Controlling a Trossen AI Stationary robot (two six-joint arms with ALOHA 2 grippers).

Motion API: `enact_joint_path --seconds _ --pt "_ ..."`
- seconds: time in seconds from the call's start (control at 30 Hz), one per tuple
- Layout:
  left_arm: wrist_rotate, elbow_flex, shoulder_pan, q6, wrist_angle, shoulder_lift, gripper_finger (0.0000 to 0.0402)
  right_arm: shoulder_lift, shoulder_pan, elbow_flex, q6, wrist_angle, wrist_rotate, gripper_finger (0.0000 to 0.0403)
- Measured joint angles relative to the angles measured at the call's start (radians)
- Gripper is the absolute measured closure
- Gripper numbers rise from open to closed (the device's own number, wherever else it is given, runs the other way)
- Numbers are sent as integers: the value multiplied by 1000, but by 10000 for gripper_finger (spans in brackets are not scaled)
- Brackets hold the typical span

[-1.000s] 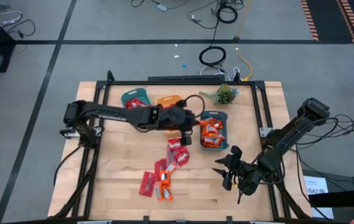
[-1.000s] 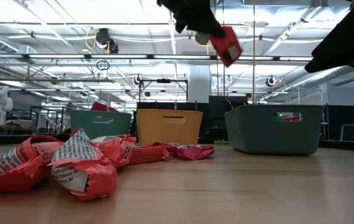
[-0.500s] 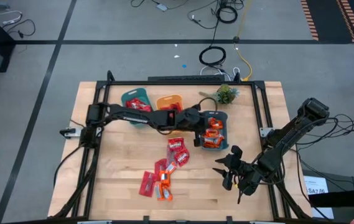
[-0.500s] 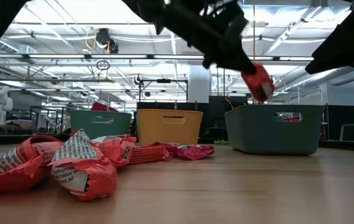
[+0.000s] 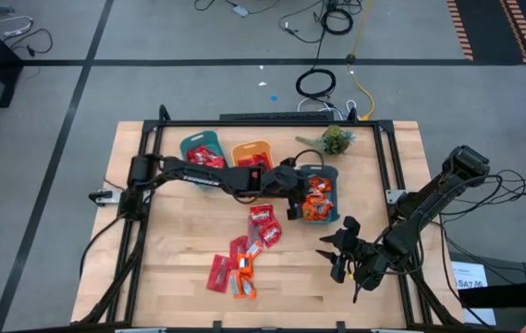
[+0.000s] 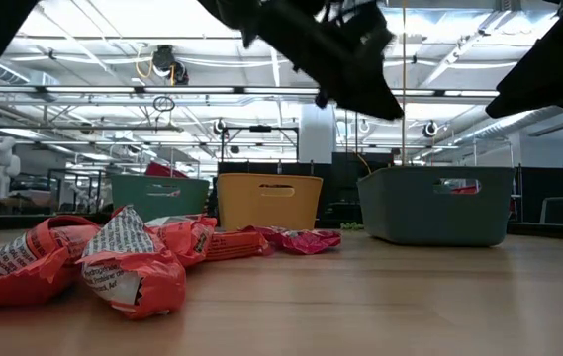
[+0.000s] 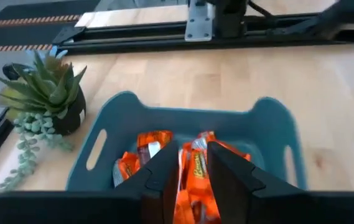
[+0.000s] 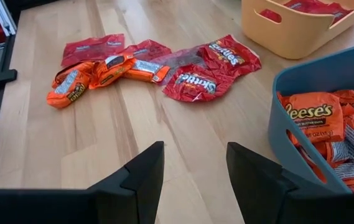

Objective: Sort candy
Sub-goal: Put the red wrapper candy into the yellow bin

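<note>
Three bins [image 5: 253, 154] stand in a row, a plant [image 5: 336, 141] beside them. Roughly eight red and orange candies [image 5: 244, 259] lie loose on the tabletop [image 5: 179, 250], more fill the right-hand bin. The left pincer [image 5: 297, 205] hangs over that bin, slightly open and empty. The right pincer [image 5: 332, 252] waits open near the tabletop's edge.
</note>
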Motion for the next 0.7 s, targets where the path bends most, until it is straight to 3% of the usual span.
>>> enact_joint_path --seconds 0.1,0.37,0.7 --pt "-1 1 -9 0 -54 -51 305 0 0 0 0 -1 0 238" --pt "-9 -13 -65 -140 -426 -242 304 0 0 -1 -1 -1 0 238" --pt "-150 -152 -245 -368 -642 -351 304 0 0 -1 0 9 0 238"
